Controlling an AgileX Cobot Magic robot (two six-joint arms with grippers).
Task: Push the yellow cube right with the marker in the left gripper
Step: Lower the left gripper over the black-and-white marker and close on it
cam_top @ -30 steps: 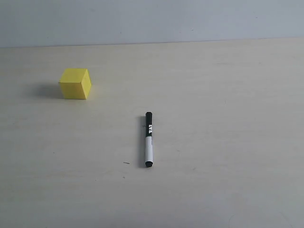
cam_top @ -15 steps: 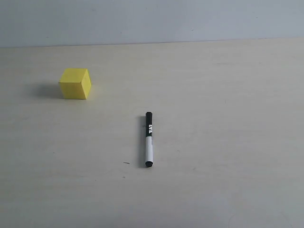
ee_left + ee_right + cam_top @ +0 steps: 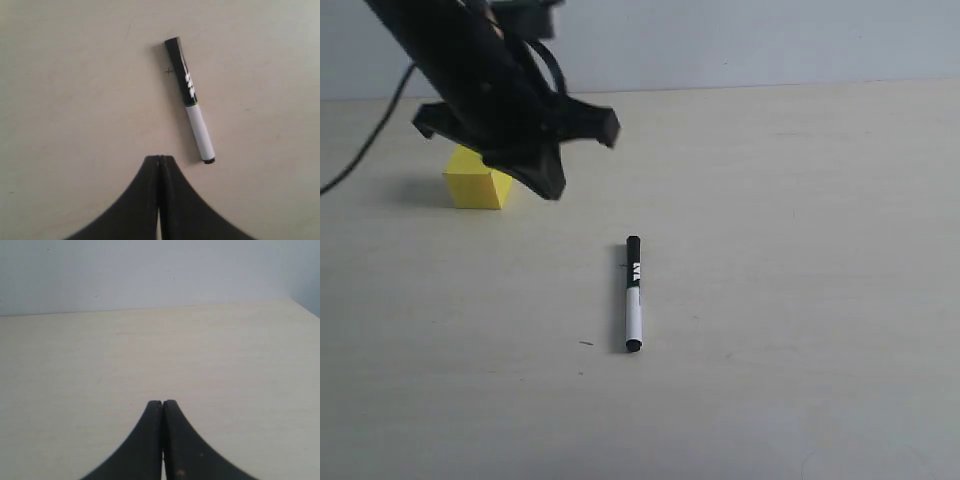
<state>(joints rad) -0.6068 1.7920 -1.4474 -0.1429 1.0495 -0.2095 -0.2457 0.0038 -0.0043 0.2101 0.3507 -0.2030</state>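
The marker (image 3: 633,294) lies flat on the pale table, black cap end away from the camera and white barrel toward the front; in the left wrist view the marker (image 3: 190,99) lies just ahead of the fingertips. My left gripper (image 3: 550,190) hangs above the table at upper left, shut and empty, its tip well short of the marker. In the left wrist view the left gripper (image 3: 160,158) has its jaws pressed together. The yellow cube (image 3: 475,185) sits behind the arm, partly covered by it. My right gripper (image 3: 162,402) is shut and empty over bare table.
A pale wooden table (image 3: 800,250) fills the scene, with a grey wall (image 3: 740,40) behind its far edge. A black cable (image 3: 360,150) trails from the left arm toward the left edge.
The left arm has come into the exterior view from the upper left and now covers part of the yellow cube. The marker and cube have not moved.
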